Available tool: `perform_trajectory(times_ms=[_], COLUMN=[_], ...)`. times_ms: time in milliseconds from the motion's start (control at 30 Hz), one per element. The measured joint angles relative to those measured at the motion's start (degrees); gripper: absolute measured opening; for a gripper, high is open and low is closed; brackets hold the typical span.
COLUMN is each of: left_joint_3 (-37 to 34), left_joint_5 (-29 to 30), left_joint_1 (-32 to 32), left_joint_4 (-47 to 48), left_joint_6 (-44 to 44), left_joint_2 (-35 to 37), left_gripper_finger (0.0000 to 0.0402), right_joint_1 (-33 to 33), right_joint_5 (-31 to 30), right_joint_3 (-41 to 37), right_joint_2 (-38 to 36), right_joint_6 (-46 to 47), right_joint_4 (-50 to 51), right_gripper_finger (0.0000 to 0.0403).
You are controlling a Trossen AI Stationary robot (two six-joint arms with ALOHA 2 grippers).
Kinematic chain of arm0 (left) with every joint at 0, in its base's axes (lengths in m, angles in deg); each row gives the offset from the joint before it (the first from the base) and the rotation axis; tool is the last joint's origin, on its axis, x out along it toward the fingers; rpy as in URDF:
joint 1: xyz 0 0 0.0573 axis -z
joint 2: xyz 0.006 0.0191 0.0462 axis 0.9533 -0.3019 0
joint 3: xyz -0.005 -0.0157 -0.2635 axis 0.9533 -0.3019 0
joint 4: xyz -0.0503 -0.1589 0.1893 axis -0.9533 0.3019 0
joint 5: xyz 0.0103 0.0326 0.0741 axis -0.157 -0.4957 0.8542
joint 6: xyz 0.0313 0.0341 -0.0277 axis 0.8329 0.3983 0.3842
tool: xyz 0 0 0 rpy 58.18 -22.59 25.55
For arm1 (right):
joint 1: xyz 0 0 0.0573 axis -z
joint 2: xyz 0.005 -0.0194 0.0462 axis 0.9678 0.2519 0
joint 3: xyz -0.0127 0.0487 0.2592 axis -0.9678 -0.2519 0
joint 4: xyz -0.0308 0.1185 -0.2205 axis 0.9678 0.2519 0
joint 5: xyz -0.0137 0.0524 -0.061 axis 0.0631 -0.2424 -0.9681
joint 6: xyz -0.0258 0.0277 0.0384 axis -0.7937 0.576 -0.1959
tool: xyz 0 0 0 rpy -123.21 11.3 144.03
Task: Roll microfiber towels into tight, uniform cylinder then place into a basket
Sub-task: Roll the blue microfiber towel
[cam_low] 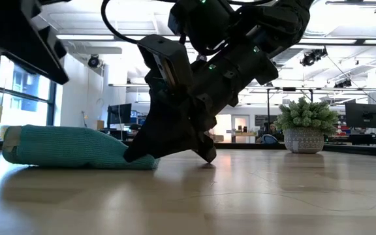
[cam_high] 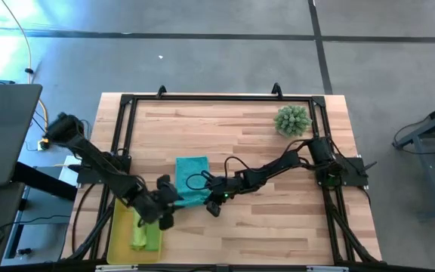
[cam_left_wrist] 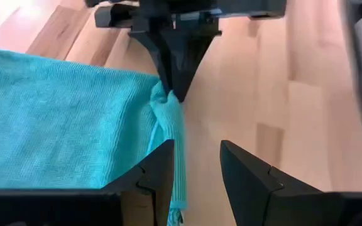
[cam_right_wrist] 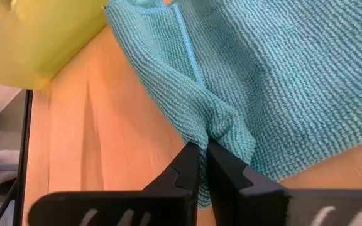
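Note:
A teal microfiber towel (cam_high: 191,180) lies flat on the wooden table, left of middle. My right gripper (cam_high: 214,198) reaches in from the table's right and is shut on the towel's right edge. My left gripper (cam_left_wrist: 197,169) hovers open at the towel's near left corner, facing the right gripper; the puckered edge (cam_left_wrist: 178,163) runs down beside one finger. The yellow basket (cam_high: 115,227) stands at the table's near left corner with lime green towels (cam_high: 146,236) inside. My right gripper pinches a small raised fold of the teal towel's right edge (cam_right_wrist: 213,129) between its two fingers. The fingers slant down from the table's right. The cloth puckers at the pinch (cam_left_wrist: 163,99); the rest of the towel (cam_low: 70,147) stays on the table. Whether my left gripper touches the edge, I cannot tell.
A spiky green plant in a pot (cam_high: 291,121) stands at the far right of the table. Black frame rails (cam_high: 217,97) run around the table's edges. Bare wood (cam_high: 278,219) lies to the right of the towel and toward the near edge.

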Motion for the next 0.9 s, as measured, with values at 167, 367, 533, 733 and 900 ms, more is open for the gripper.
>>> perform_trajectory(times_ms=[167, 367, 533, 733, 900], left_joint_3=[-10.80, -12.62, -12.48, -12.48, -12.48], left_joint_5=[-0.45, -19.19, -21.24, -17.19, -16.79], left_joint_1=[-2.16, -6.00, -9.44, -14.13, -18.25], left_joint_4=[-13.29, -18.02, -19.67, -18.75, -18.16], left_joint_6=[8.90, 21.52, 29.96, 34.16, 40.32], left_joint_2=[8.56, 9.40, 6.10, 5.02, 5.02], left_gripper_finger=[0.0118, 0.0123, 0.0144, 0.0160, 0.0162], right_joint_1=[0.63, 1.19, 3.92, 8.77, 12.14], right_joint_5=[-1.82, -2.04, -2.09, 0.63, 4.65], right_joint_3=[-0.10, -0.06, -0.04, 0.15, 0.16], right_joint_2=[0.00, 0.02, 0.02, -0.21, -0.61], right_joint_6=[0.60, 0.10, 0.43, -0.19, -3.88], right_joint_4=[-1.08, -1.03, -1.02, 3.16, 5.03], right_gripper_finger=[0.0012, 0.0012, 0.0012, 0.0012, 0.0012])
